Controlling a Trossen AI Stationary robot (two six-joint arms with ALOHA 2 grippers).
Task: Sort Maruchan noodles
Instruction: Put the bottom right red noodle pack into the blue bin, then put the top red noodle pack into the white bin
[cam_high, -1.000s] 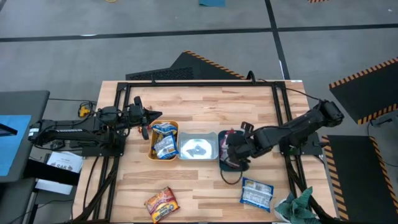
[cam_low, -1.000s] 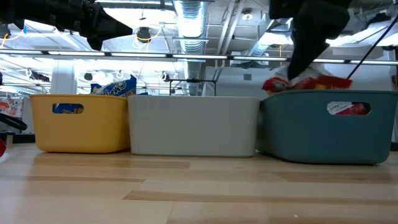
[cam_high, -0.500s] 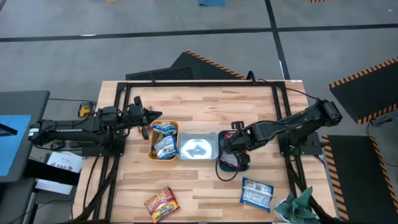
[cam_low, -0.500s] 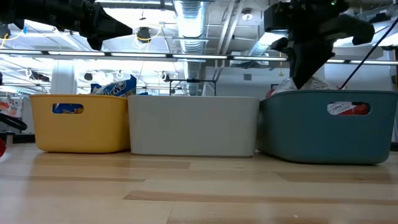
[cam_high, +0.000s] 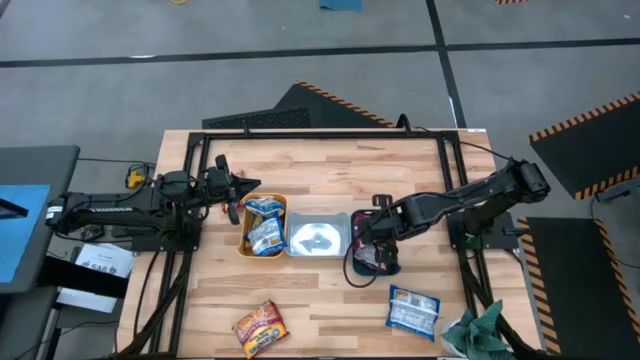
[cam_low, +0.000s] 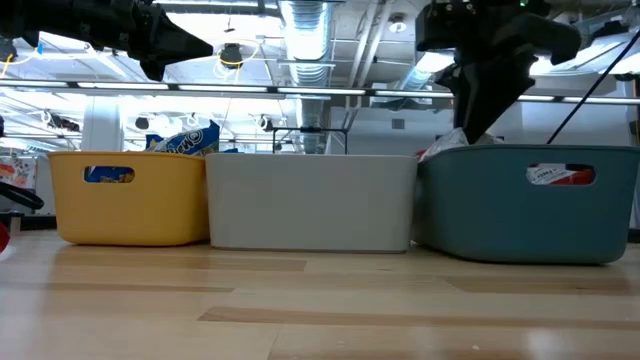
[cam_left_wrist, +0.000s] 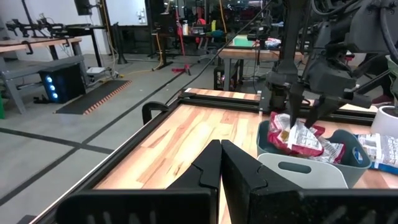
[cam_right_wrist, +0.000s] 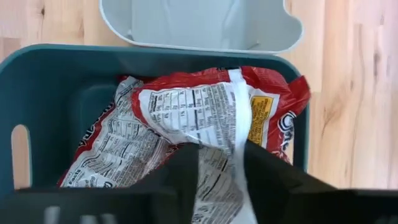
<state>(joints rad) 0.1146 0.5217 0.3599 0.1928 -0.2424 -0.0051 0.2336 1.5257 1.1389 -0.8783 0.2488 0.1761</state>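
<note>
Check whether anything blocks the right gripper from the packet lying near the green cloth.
Nothing visible does. The right gripper hangs over the teal tray; bare table lies between it and the packet. Green cloth sits beyond.

Light wooden table (cam_high: 320, 170). Directly on it: orange tray (cam_high: 263, 250), light grey tray (cam_high: 318, 238) and teal tray (cam_high: 390, 268) in a row, the teal one beneath the right gripper (cam_high: 366, 238). Loose packets: red-orange (cam_high: 260, 326), white-and-blue (cam_high: 413, 309). Green cloth (cam_high: 478, 328) at the corner.
</note>
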